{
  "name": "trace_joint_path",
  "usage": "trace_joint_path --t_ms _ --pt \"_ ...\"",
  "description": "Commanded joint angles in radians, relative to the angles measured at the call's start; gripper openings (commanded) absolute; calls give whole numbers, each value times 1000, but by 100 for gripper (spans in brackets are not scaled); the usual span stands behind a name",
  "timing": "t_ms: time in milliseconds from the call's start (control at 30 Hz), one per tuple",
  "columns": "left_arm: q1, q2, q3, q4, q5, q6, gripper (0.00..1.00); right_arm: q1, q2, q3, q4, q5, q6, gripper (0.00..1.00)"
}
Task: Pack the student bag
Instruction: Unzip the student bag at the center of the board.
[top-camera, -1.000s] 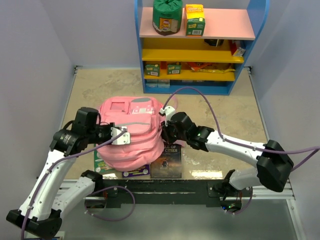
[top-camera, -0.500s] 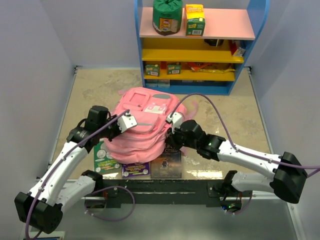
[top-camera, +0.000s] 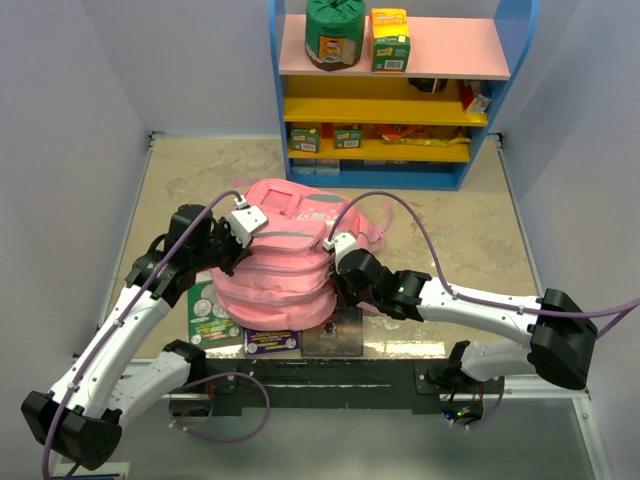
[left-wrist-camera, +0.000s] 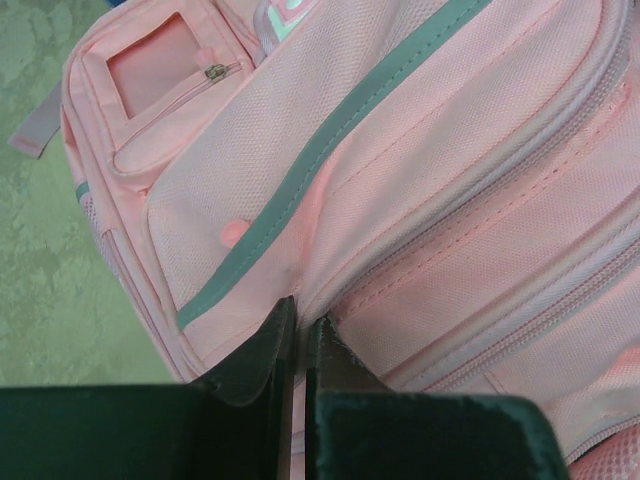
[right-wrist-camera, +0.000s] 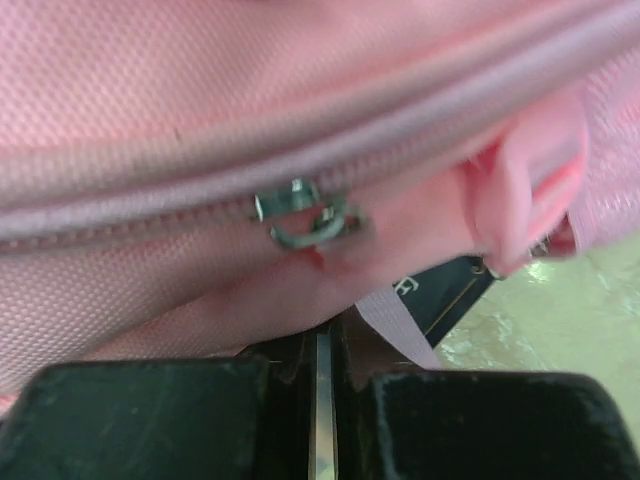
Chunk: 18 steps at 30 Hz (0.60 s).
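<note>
The student bag, a soft pink backpack with a grey stripe, sits bunched at the table's middle on top of some books. My left gripper is at its left side, shut on a fold of pink fabric beside the grey stripe; the pinch shows in the left wrist view. My right gripper is at the bag's right side, shut on pink fabric just below a closed zip. The metal zip pull lies right above the jaws. The bag's zips look closed.
A green book, a purple one and a dark one stick out from under the bag near the front edge. A blue and yellow shelf with boxes stands at the back. Side walls close in the table.
Both grippers kept their hold while the bag shifted away from me and bunched up taller. The left gripper went farther back; the right one swung out, then back.
</note>
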Motion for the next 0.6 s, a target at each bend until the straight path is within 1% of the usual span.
trace_joint_path --t_ms 0,100,133,167,200,233,267,300,367,433,533,567 --pt "3 -61 53 181 -126 -200 0 34 17 114 -79 156 133 0" --pt "3 -67 49 195 -207 -208 0 163 -19 154 -23 165 163 0" --pt "3 -68 52 195 -218 -191 0 239 -37 163 -6 178 158 0" --pt "3 -67 56 195 -231 -184 0 261 -58 163 14 166 154 0" --pt "1 -67 56 192 -251 -178 0 265 -97 150 28 142 135 0" --pt "3 -68 54 190 -255 -164 0 266 -108 145 -5 161 143 2" --pt "3 -74 48 192 -260 -159 0 262 -117 146 -68 248 167 3" --pt "3 -79 43 193 -257 -156 0 255 -125 143 -132 263 193 3" --pt "0 -90 28 199 -255 -145 0 258 -143 153 -118 229 186 0" --pt "0 -90 25 205 -258 -154 0 272 -139 156 -38 188 180 0" --pt "3 -87 43 207 -252 -156 0 291 -80 197 -27 159 175 0" --pt "3 -84 52 202 -249 -154 0 292 -27 237 -41 159 176 0"
